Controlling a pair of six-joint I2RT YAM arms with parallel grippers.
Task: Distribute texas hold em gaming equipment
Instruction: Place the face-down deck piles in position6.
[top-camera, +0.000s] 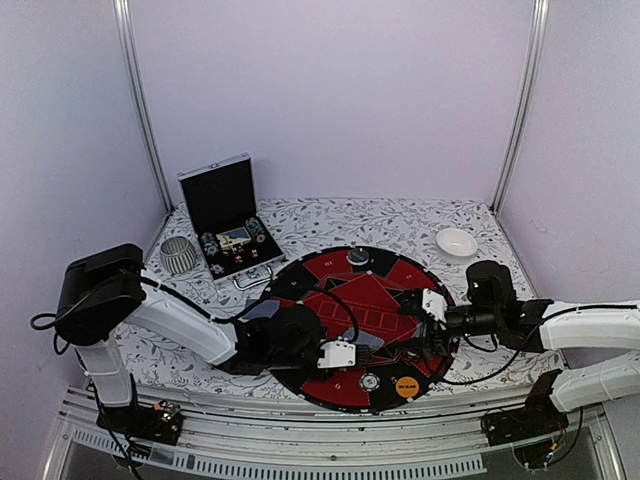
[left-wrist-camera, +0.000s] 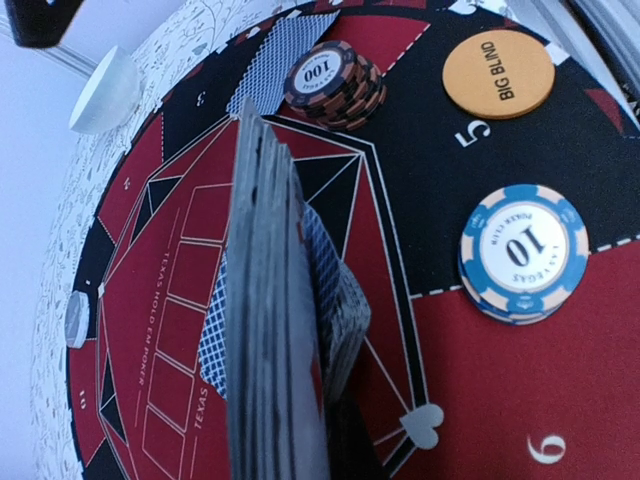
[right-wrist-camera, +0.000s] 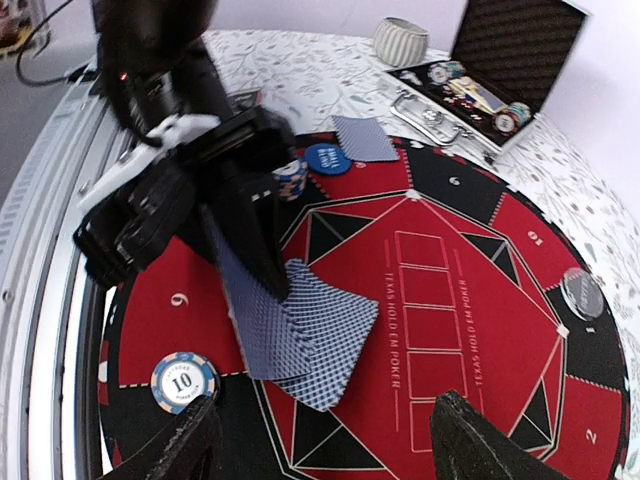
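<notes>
My left gripper (top-camera: 352, 346) is shut on a deck of grey-blue-backed playing cards (left-wrist-camera: 268, 330), held on edge over the middle of the mat; the cards fan out below it (right-wrist-camera: 305, 335). My right gripper (right-wrist-camera: 330, 452) hangs open just right of the cards, with nothing between its fingers (right-wrist-camera: 175, 450). A blue "10" chip stack (left-wrist-camera: 523, 252) sits by seat 6 and a dark "100" chip stack (left-wrist-camera: 333, 80) by seat 5, with the orange big blind button (left-wrist-camera: 498, 73) beside it. A blue button (right-wrist-camera: 327, 158) and a card lying flat (right-wrist-camera: 365, 138) are at the mat's left rim.
The round red-and-black mat (top-camera: 395, 272) fills the table's middle. The open silver-edged case (top-camera: 222, 205) with more chips stands at the back left, a grey ribbed cup (top-camera: 180, 256) beside it. A white bowl (top-camera: 457, 242) is at the back right. A silver chip (top-camera: 357, 258) rests on the mat's far rim.
</notes>
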